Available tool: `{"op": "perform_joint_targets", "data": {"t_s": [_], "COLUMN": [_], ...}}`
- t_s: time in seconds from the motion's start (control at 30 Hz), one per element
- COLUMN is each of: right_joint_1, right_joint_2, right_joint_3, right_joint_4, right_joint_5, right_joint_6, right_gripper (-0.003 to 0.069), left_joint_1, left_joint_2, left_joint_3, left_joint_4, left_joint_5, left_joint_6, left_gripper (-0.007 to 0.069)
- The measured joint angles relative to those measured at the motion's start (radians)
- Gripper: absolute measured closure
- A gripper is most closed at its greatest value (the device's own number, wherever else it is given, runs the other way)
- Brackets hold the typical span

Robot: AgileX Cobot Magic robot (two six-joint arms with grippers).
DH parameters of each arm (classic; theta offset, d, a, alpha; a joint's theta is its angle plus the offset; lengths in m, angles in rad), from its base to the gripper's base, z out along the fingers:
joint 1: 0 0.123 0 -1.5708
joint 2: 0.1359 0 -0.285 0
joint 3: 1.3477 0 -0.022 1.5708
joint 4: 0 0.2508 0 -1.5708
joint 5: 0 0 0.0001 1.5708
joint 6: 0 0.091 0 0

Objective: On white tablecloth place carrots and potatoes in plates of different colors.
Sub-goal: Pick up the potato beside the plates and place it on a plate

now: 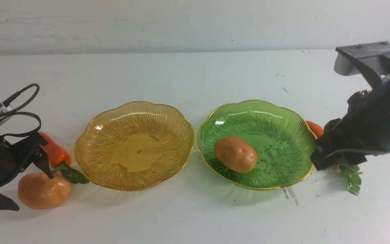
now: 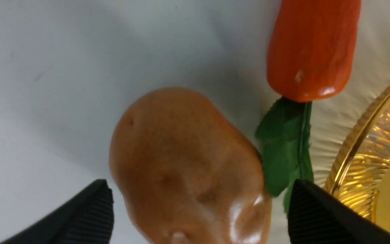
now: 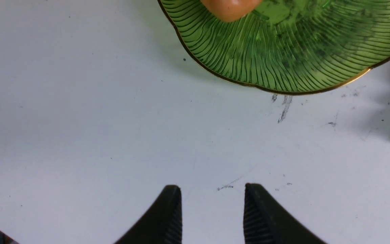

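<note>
On the white tablecloth (image 1: 195,78) an empty amber plate (image 1: 137,149) stands left of a green plate (image 1: 279,135), which holds one potato (image 1: 235,154). The second potato (image 1: 46,193) lies on the cloth left of the amber plate, next to a carrot (image 1: 55,152). My left gripper (image 1: 34,192) is open, one finger on each side of that potato (image 2: 181,162). The other carrot (image 1: 315,128) lies right of the green plate, mostly hidden behind my right gripper (image 1: 317,161). In the right wrist view that gripper (image 3: 212,188) is open and empty above bare cloth.
The left carrot's leaves (image 2: 283,159) lie between the potato and the amber plate's rim (image 2: 350,152). The right carrot's leaves (image 1: 352,178) stick out below the right gripper. Dark scuff marks (image 1: 291,195) lie in front of the green plate. A white wall (image 1: 195,23) closes the back.
</note>
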Motion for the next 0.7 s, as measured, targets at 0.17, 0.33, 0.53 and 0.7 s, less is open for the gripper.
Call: {"op": "perform_joint_targets", "data": {"t_s": [0.17, 0.33, 0.53, 0.7], "right_joint_1": [0.0, 0.0, 0.0, 0.0], "right_joint_2": [0.0, 0.0, 0.0, 0.0], "right_joint_3": [0.0, 0.0, 0.0, 0.0], "right_joint_4": [0.0, 0.001, 0.004, 0.004], "right_joint_5": [0.0, 0.0, 0.0, 0.0], "right_joint_6": [-0.007, -0.008, -0.008, -0.009], "right_gripper": [0.0415, 0.0415, 0.0415, 0.0415], "left_joint_1": [0.0, 0.0, 0.0, 0.0], "left_joint_2": [0.012, 0.053, 0.071, 0.083], "left_joint_3": [-0.001, -0.002, -0.01, -0.019], "left_joint_4": [0.013, 0.014, 0.015, 0.042], "left_joint_5": [-0.015, -0.017, -0.029, -0.037], "left_joint_6": [-0.004, -0.007, -0.007, -0.007], "left_gripper": [-0.0022, -0.0012, -0.0005, 0.0052]}}
